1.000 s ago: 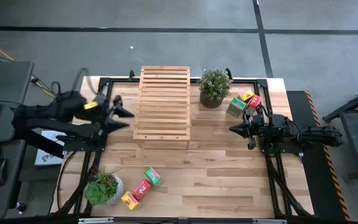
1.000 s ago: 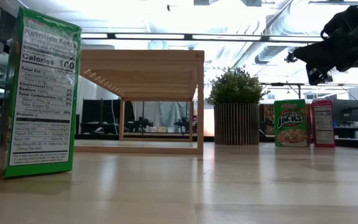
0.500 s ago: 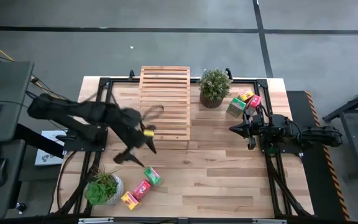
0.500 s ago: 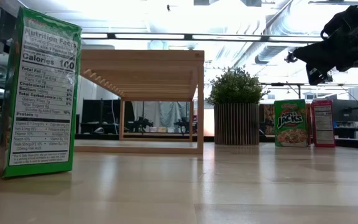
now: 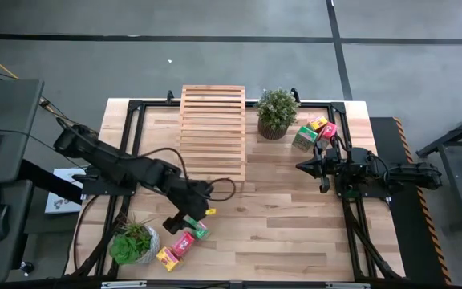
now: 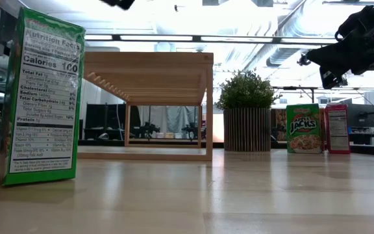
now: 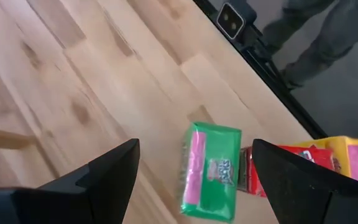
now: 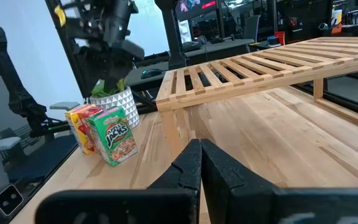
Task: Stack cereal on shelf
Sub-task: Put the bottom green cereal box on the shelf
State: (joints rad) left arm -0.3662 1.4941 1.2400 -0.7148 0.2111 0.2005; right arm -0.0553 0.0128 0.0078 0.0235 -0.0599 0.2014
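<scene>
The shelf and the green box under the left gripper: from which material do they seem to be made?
The shelf looks like pale, unpainted wood: parallel slats and matte grain show. The green box, below the open left gripper, appears to be thin printed cardboard, slightly glossy, with coloured print and folded edges. What is inside cannot be seen.

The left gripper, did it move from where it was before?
Yes. In the high view the left gripper has swung away from the shelf toward the near green cereal box.
</scene>
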